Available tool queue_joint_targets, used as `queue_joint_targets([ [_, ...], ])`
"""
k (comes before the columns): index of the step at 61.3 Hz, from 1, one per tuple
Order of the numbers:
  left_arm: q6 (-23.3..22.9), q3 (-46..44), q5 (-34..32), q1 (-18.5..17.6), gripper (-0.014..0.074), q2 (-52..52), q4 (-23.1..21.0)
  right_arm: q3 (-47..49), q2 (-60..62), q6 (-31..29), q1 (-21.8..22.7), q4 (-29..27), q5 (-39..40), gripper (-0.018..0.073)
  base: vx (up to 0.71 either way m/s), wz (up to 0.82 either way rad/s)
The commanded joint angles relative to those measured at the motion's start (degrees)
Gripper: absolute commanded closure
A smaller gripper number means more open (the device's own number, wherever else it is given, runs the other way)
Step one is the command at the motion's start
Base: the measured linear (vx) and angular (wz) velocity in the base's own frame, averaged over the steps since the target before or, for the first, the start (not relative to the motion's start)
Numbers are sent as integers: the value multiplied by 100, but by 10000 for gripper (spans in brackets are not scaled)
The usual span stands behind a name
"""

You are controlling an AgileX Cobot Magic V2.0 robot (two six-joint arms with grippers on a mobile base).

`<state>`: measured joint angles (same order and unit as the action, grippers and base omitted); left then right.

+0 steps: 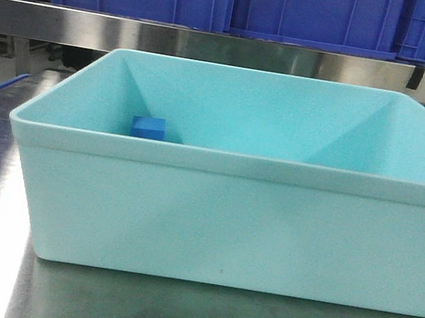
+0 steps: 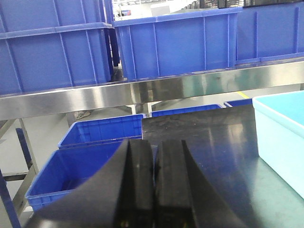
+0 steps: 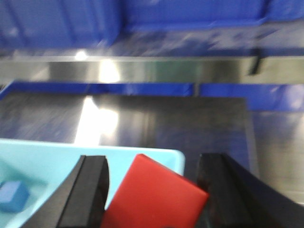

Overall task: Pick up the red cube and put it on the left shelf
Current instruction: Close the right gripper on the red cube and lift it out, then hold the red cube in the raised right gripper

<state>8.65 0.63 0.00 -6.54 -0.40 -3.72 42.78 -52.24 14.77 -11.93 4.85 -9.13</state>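
My right claw (image 3: 153, 160) has the red cube (image 3: 152, 194) between its two black fingers at the bottom of the right wrist view. As far as I can judge, both fingers press on it, so I take it as pinched. The cube sits skewed in the grip, with one corner up and toward the left. It shows in front of the far right corner of the pale turquoise tub (image 3: 57, 156), and a blue cube (image 3: 13, 195) lies inside the tub at the lower left. This view is blurred, so I cannot tell how much of each finger pad meets a face of the cube.

My left claw (image 2: 154, 145) is pressed together and holds nothing, low in the middle of its own view.

The left shelf (image 2: 142, 95) runs as a bright steel rail across the left wrist view, with big blue crates (image 2: 175, 42) on it. More crates stand lower down, at the lower left.

I judge the step in hand to be the carry. With such a skewed hold, I would keep the squeeze firm and travel smoothly. I would lift clear of the tub rim before swinging toward the rack, because a knock there could twist the cube out. No free spot on the shelf shows in these views, so I would find one before lowering. I would let go only once the cube rests flat.
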Motion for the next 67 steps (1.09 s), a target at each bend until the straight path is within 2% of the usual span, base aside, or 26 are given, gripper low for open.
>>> queue_joint_targets([
  [1, 11, 126, -480, -38, 491, 46, -11, -138, 622, -26, 321, 81, 428, 501, 0, 0],
  [11, 11, 126, -480, -38, 491, 46, -11, -642, 1545, -26, 712, 81, -77, 501, 0, 0],
  [17, 11, 126, -480, -38, 491, 46, -11, -803, 1905, -26, 869, 81, -780, 501, 0, 0],
  [30, 11, 126, -480, -38, 491, 46, -11, -812, 2045, -26, 919, 81, -2141, 501, 0, 0],
  [51, 11, 126, -480, -38, 491, 46, -11, -782, 2045, -26, 919, 81, -2105, 501, 0, 0],
  [67, 11, 126, -480, -38, 491, 46, -11, -123, 1835, -31, 919, 81, -2274, 501, 0, 0],
])
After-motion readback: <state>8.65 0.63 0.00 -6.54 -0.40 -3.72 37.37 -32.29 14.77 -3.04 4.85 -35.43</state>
